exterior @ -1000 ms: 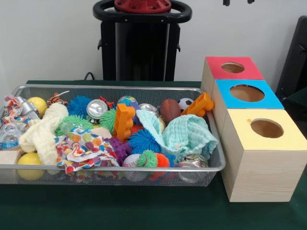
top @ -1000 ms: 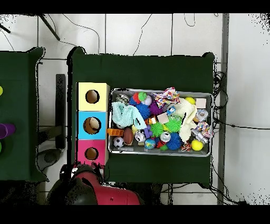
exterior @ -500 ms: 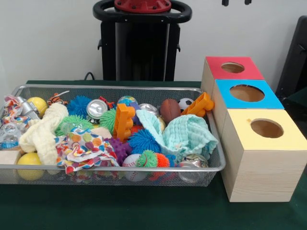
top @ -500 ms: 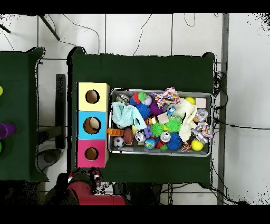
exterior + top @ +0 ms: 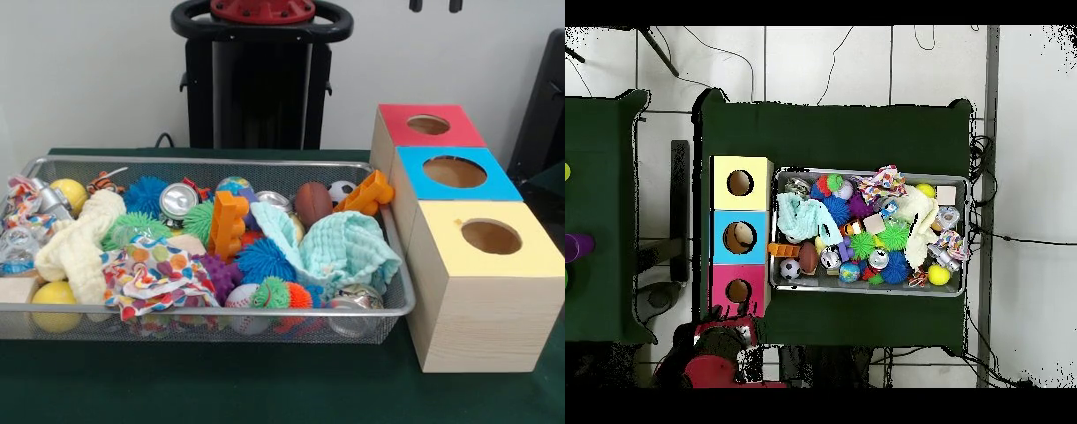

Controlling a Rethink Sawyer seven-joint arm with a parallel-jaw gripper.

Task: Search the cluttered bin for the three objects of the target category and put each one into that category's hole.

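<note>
Dark green table (image 5: 265, 389), pale wall behind. On it, wire bin (image 5: 212, 161) heaped with toys, just beside a row of 3 boxes: red-topped box (image 5: 402, 128), blue-topped box (image 5: 499, 184), yellow-topped box (image 5: 530, 256), each with 1 round hole. Cannot tell the target category; search step in hand, by the look of it. Best to come down on an exposed, uppermost piece such as the blue spiky ball (image 5: 263, 259), clear of the mint cloth (image 5: 349, 252) and the mesh rim. Gripper (image 5: 434, 4) barely showing at top edge, tips apart, holding and touching nothing.
</note>
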